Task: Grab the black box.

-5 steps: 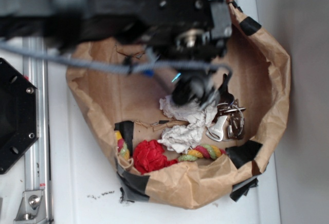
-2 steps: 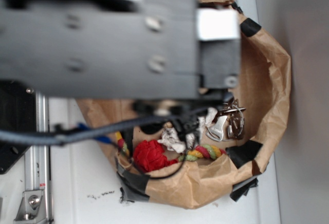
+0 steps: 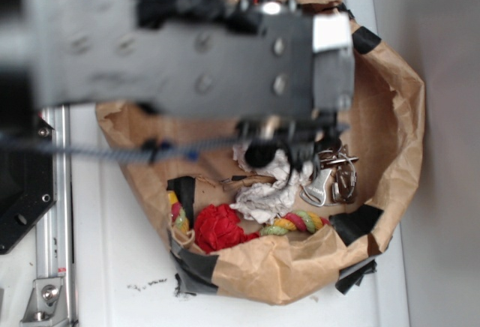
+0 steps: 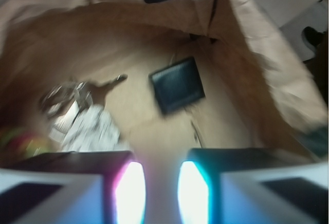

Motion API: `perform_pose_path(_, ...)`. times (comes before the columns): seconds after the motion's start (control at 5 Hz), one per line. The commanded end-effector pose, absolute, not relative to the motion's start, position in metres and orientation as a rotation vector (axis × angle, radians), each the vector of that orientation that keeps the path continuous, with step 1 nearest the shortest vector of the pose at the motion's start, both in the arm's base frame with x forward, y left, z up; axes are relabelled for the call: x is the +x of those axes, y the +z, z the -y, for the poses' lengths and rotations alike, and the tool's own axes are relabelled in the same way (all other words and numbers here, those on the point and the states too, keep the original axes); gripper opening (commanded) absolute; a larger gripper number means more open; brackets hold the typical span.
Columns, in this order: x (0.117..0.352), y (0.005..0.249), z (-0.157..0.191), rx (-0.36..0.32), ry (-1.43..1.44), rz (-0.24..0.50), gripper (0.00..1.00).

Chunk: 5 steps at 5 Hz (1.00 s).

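Wrist view, left to right across the paper bag (image 4: pixel 247 44): crumpled white paper (image 4: pixel 92 126) at the left, then the black box (image 4: pixel 177 85) lying flat on the bag floor right of centre, ahead of the gripper (image 4: pixel 161 193), whose fingers (image 4: pixel 128 193) stand slightly spread with nothing between them. Compared with the exterior view a second ago, the arm has shifted only slightly over the bag and still hides the box there. Judgement: approach only, grasp not yet begun.
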<state>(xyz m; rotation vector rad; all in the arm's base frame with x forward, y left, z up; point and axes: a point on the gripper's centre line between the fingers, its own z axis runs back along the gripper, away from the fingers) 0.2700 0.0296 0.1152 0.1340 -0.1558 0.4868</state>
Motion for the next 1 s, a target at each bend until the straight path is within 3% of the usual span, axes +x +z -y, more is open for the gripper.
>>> perform_pose_path(0.0,0.294,0.07,-0.054,0.175,0.472,0.289,1.0)
perform_pose_path(0.4,0.309,0.061,-0.082,0.208,0.577,0.288,1.0)
perform_pose_path(0.8,0.306,0.063,-0.092,0.199,0.569,0.287,1.0)
